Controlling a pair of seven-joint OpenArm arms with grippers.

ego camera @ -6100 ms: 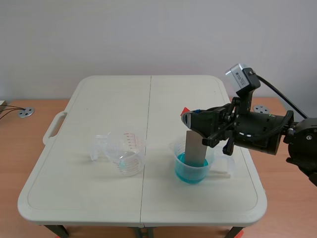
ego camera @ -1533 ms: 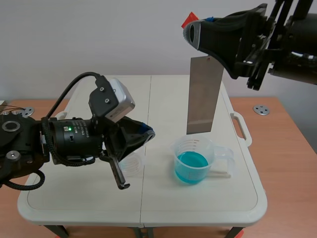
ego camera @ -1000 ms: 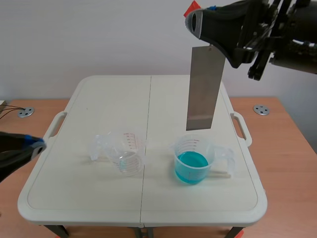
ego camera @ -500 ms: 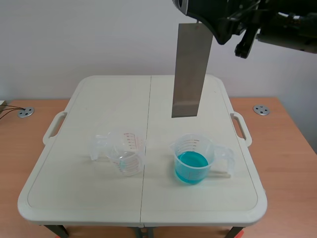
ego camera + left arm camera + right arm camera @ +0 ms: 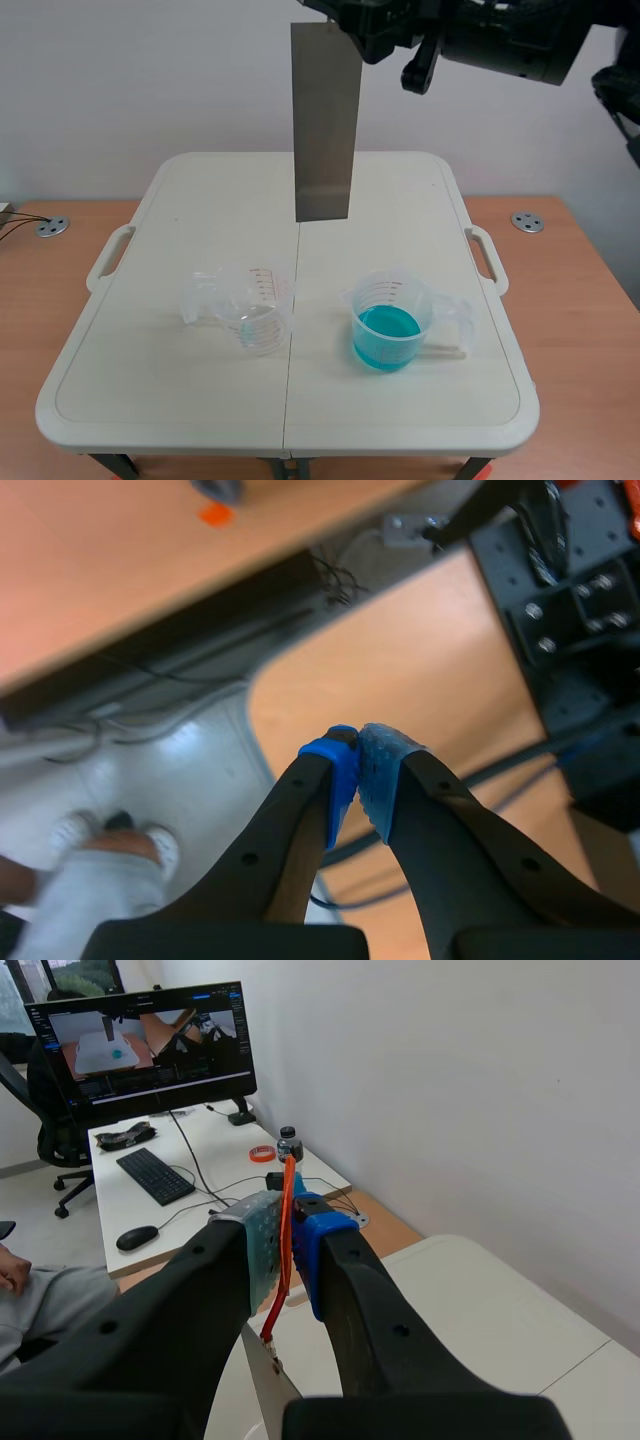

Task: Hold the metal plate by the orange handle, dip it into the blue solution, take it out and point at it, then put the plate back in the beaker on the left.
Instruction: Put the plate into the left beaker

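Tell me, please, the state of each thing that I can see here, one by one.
Metal plate: hanging upright in the air, out of both beakers.
Orange handle: pinched in the right tool.
Left tool: shut, holding nothing.
Right beaker: upright, holds blue liquid.
Left beaker: upright, no plate inside.

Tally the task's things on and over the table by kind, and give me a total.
Clear beakers: 2, the empty beaker and the beaker of blue solution.
Metal plates: 1, the metal plate.
Total: 3.
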